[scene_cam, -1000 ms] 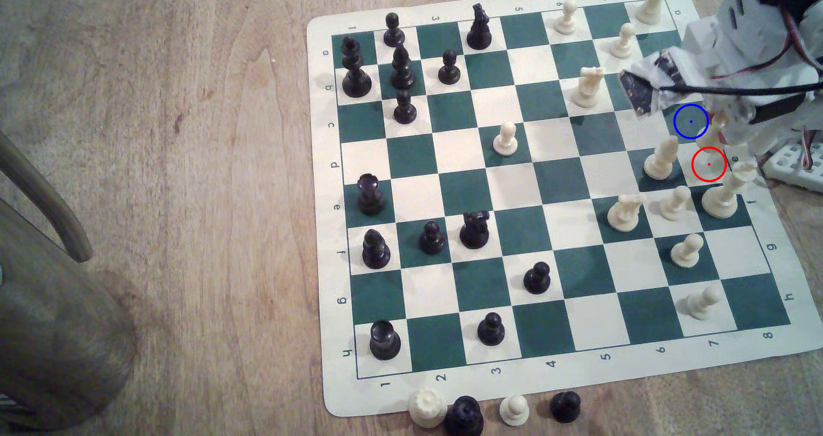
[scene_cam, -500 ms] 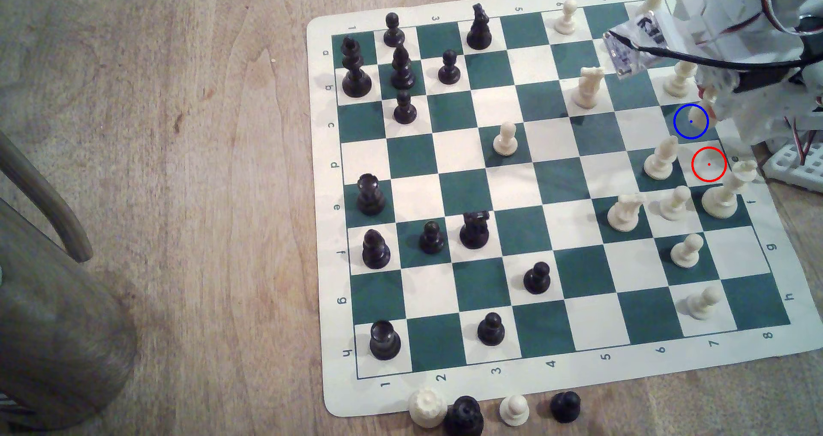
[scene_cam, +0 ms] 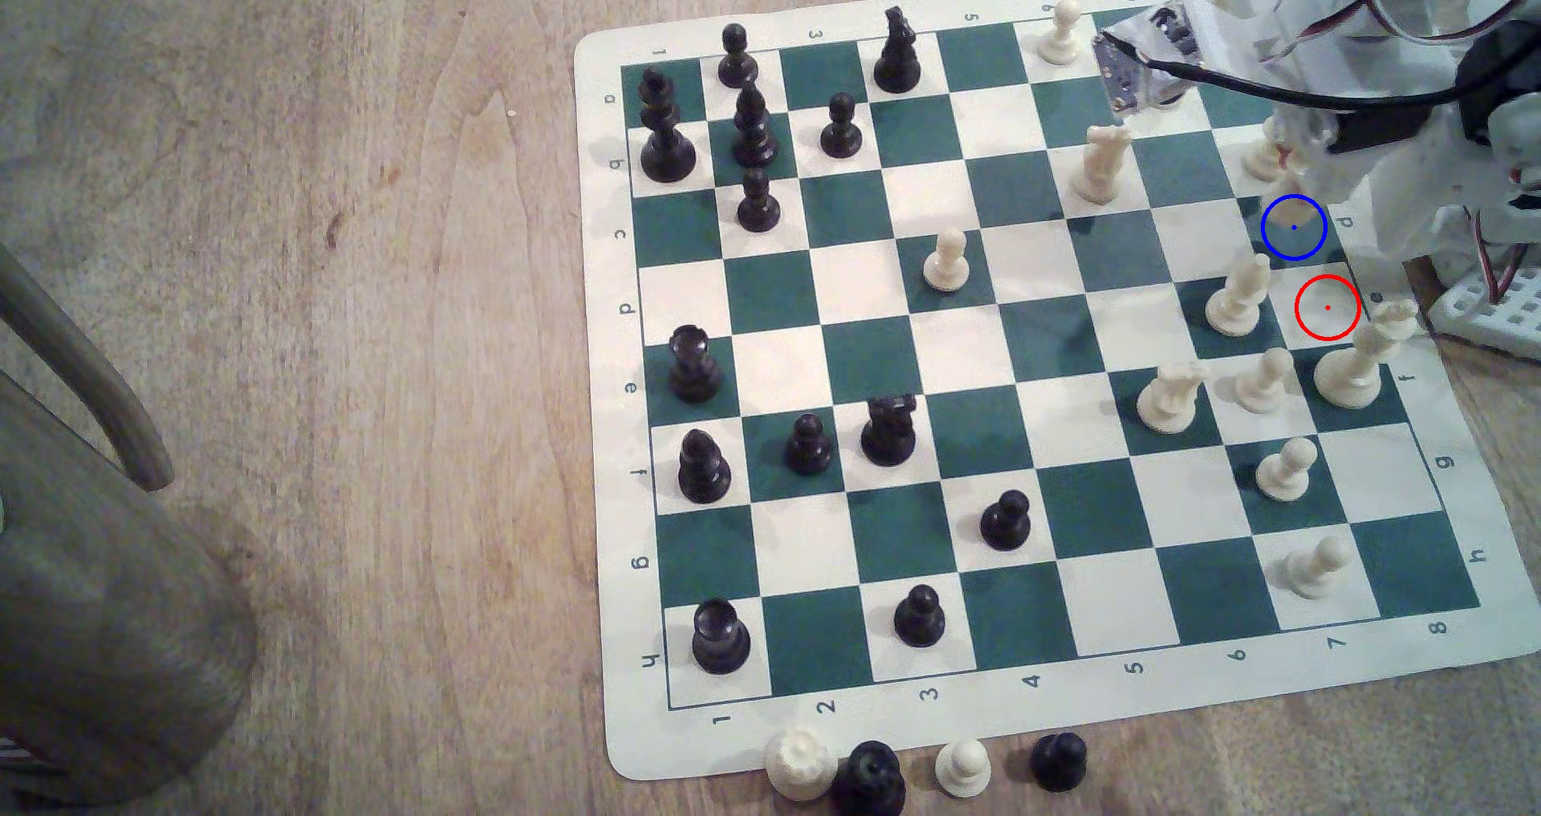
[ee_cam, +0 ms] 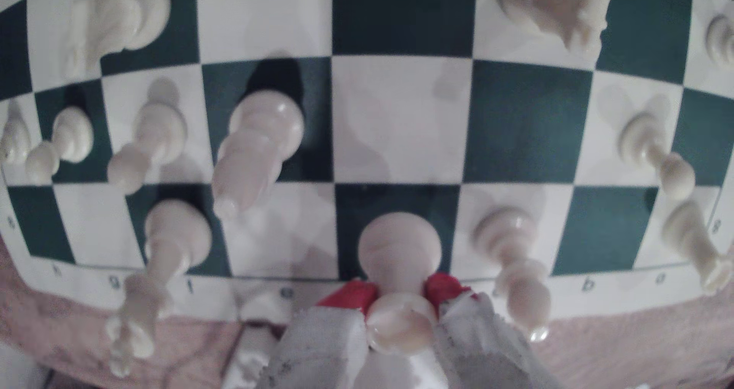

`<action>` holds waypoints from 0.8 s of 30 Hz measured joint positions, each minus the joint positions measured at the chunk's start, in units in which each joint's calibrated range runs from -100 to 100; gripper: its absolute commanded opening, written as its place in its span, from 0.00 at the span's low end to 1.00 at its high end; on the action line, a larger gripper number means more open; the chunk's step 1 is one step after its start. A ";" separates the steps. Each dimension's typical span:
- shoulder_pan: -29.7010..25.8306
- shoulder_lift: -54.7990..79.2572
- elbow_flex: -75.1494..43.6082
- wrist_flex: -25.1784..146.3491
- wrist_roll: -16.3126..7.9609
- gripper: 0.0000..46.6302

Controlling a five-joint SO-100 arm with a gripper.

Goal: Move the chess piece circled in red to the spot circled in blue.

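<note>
The hand (ee_cam: 401,295) is clamped on the cream chess piece (ee_cam: 399,250), its red-tipped fingers (ee_cam: 349,295) pinching the piece's neck just under the rounded top. In the wrist view the piece's round base hangs over a dark green square at the board's edge row. In the exterior view the white arm (scene_cam: 1367,116) reaches over the far right corner of the chessboard (scene_cam: 1042,699), with the blue-ringed spot (scene_cam: 1293,228) just beside it and the red-ringed white square (scene_cam: 1327,308) bare.
</note>
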 measured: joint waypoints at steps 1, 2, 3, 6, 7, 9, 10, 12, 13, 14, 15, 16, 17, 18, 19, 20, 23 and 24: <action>0.37 0.25 0.00 -0.32 0.20 0.01; 0.74 0.34 0.00 -0.40 0.39 0.01; 1.11 0.34 0.00 -0.56 0.54 0.01; 1.25 0.75 0.36 -1.83 0.93 0.01; 1.11 1.01 0.90 -2.07 0.98 0.01; 1.03 1.76 1.90 -2.07 1.17 0.01; 1.03 1.76 2.26 -2.07 1.17 0.01; 1.03 1.76 3.07 -2.07 1.17 0.01; 1.03 1.76 3.52 -2.07 1.17 0.01; 1.03 1.76 3.62 -2.07 1.17 0.01; 1.03 1.76 3.89 -2.47 1.17 0.01; 1.03 1.76 4.07 -2.71 1.17 0.01; 1.03 1.76 4.07 -3.03 1.17 0.01; 1.03 1.76 4.07 -3.03 1.17 0.01; 1.03 1.84 4.34 -3.11 1.17 0.01; 1.03 2.09 4.79 -3.35 1.17 0.01; 1.03 2.93 5.96 -4.38 1.17 0.01; 1.03 3.18 6.15 -4.70 1.17 0.01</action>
